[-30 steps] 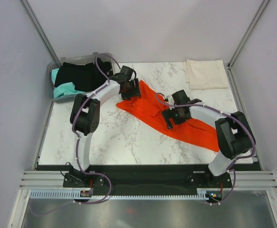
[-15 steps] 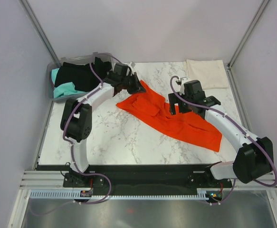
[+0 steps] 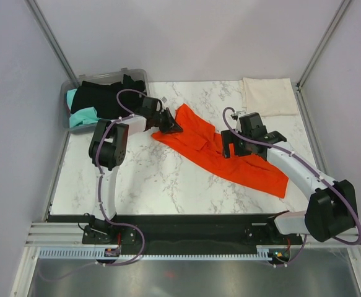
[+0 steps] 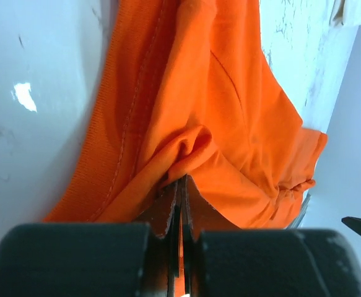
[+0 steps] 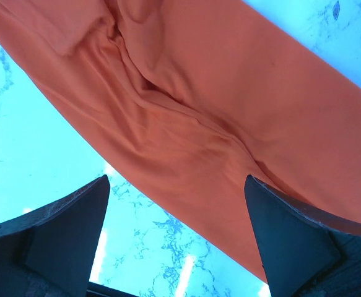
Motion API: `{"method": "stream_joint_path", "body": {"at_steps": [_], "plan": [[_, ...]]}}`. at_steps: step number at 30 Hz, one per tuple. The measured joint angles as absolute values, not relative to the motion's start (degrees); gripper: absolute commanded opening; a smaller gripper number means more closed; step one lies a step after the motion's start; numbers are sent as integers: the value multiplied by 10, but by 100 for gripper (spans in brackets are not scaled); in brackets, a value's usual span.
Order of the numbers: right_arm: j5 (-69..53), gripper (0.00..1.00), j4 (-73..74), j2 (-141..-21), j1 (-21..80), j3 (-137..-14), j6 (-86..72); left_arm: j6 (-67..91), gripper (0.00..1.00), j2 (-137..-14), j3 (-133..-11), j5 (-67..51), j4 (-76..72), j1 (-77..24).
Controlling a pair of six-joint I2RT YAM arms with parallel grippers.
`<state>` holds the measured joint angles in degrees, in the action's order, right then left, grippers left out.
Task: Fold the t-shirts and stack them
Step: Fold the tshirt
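Left hand [image 4: 180, 185] pinching a fold of the orange-red t-shirt [image 3: 200, 135] on the worktop [image 3: 149, 179].
Its wrist view is showing it clenched on a cloth ridge, too small to make out from overhead. The right hand [image 3: 234, 147] is hovering spread wide above the shirt's middle, grasping nothing. Only the overhead and left wrist views are showing the cream-white t-shirt [image 3: 268, 96] at the far right corner.

The top camera looks down from above the near edge over the whole tabletop [image 3: 143, 179]. Both wrist cameras sit close over the orange shirt [image 3: 195, 133], probably different parts; all three share it.
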<state>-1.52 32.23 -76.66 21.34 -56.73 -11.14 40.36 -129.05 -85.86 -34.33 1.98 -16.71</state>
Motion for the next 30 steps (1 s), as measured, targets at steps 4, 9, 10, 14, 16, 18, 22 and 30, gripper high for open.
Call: {"method": "stream_joint_path", "body": {"at_steps": [4,9,10,14,16,18,22,30], "plan": [[1,98,328,-789,213,-566,-95,379,2,-1310,-904,-344,65,-161],[15,98,346,-836,213,-578,-71,353,4,-1320,-936,-343,108,-152],[18,98,350,-846,213,-584,-67,345,4,-1322,-945,-341,120,-151],[32,98,357,-885,212,-615,-54,314,5,-1342,-1001,-324,163,-151],[40,98,359,-903,213,-630,-48,302,5,-1360,-1044,-317,178,-151],[49,98,359,-919,213,-639,-42,295,5,-1377,-1080,-315,182,-151],[64,98,361,-948,211,-644,-31,292,5,-1421,-1152,-315,188,-151],[66,98,369,-976,201,-646,-23,290,25,-1467,-1215,-315,197,-154]]}}
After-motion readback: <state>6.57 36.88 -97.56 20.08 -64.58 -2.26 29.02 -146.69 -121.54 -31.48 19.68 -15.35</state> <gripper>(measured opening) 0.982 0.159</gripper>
